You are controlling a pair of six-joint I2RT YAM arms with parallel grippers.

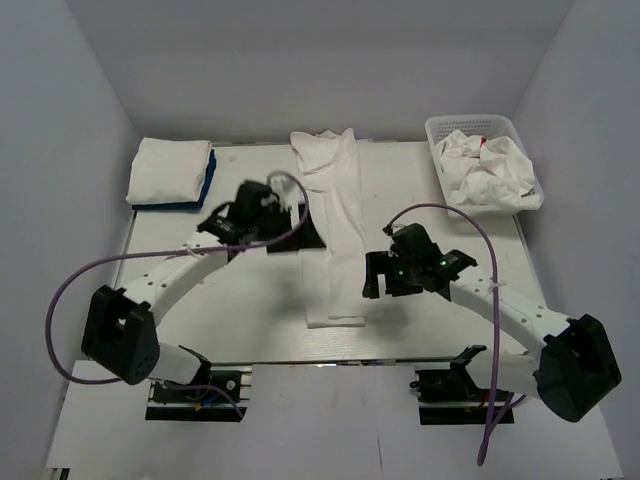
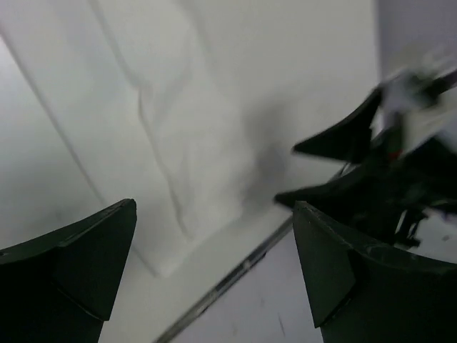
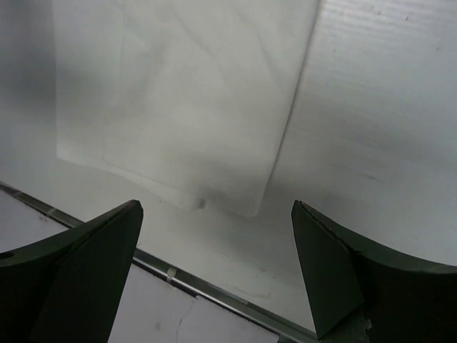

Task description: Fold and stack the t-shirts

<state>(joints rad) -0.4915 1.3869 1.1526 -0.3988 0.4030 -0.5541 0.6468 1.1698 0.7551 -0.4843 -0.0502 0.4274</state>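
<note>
Left hand (image 1: 290, 225) hangs wide open and empty at about 9 o'clock of the long white t-shirt (image 1: 335, 240), its dark wedge-shaped fingers (image 2: 78, 264) spread well apart above the cloth. Right hand (image 1: 375, 275) is spread just as wide and holds nothing. It sits just beside the shirt's near end at about 4 o'clock, with its matte black fingers (image 3: 357, 271) framing the hem and the metal strip along the worktop's (image 1: 240, 290) near edge.

That shirt is soft, thin cotton, folded lengthwise into a narrow strip that runs from near the front edge of the smooth white worktop to its back edge. Its near end lies flat and square-cornered with faint creases, and its far end is bunched and rumpled. At 10 o'clock lies a folded stack (image 1: 170, 172), a plump white shirt on top and a blue edge showing beneath it. At 2 o'clock a white plastic mesh basket (image 1: 436, 128) holds a crumpled heap of white shirts (image 1: 490, 170) with a speck of red print.

Both arms reach inward from their bases, elbows bent, purple cables (image 1: 110, 265) looping behind them.
</note>
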